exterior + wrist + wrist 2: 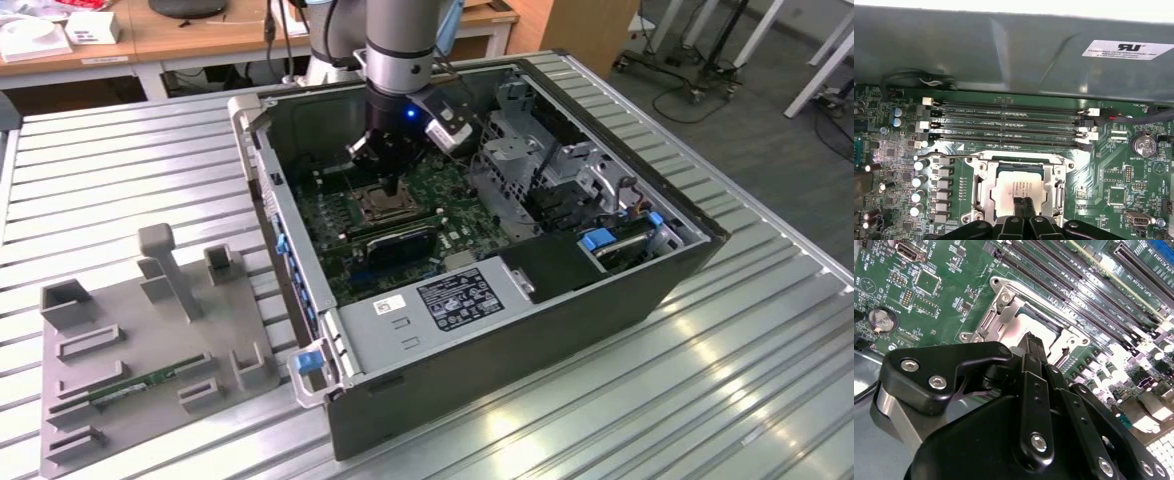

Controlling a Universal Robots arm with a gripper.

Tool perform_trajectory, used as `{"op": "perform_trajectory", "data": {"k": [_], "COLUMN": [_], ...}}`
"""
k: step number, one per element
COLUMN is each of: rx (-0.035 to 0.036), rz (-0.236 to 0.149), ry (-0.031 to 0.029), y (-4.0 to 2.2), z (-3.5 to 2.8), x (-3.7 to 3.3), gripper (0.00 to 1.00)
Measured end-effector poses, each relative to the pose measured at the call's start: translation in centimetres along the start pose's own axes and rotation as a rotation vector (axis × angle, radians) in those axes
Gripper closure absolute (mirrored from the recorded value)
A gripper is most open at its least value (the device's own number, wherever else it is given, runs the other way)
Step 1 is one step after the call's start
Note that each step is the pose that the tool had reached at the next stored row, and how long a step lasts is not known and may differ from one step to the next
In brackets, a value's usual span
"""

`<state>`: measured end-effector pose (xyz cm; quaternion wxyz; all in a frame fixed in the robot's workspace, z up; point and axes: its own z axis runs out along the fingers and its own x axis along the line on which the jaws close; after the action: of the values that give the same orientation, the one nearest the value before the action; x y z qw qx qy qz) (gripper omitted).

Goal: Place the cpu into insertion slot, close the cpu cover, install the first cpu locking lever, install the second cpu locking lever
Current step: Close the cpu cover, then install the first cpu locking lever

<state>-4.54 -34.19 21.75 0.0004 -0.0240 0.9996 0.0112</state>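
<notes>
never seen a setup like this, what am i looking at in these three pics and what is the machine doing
The machine is a robot arm with a two-fingered gripper at its end. The exterior view is taken from a camera off the arm. It shows the arm reaching down into an open computer case that lies on a ribbed metal table.

On the exterior view's left is a grey holder tray with a green memory stick in it.

The two wrist views come from cameras riding on the arm, looking along the gripper at the green motherboard. There the cpu sits on the board, and the silver cpu cover frames it. The gripper's fingers are shut together with nothing between them, and their tip is at the cpu's top.
</notes>
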Motion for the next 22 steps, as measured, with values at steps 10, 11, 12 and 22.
{"op": "perform_trajectory", "data": {"k": [10, 11, 12, 22], "rx": [0.0001, 0.0002, 0.0003, 0.0003], "rz": [0.0, 0.0, 0.0, 0.0], "ry": [-0.0019, -0.003, -0.0041, -0.0062], "y": [-0.08, -0.14, -0.21, -0.47], "z": [-0.54, -0.56, -0.58, -0.6], "x": [0.03, 0.05, 0.08, 0.19], "gripper": [0.89, 0.89, 0.89, 0.89]}}
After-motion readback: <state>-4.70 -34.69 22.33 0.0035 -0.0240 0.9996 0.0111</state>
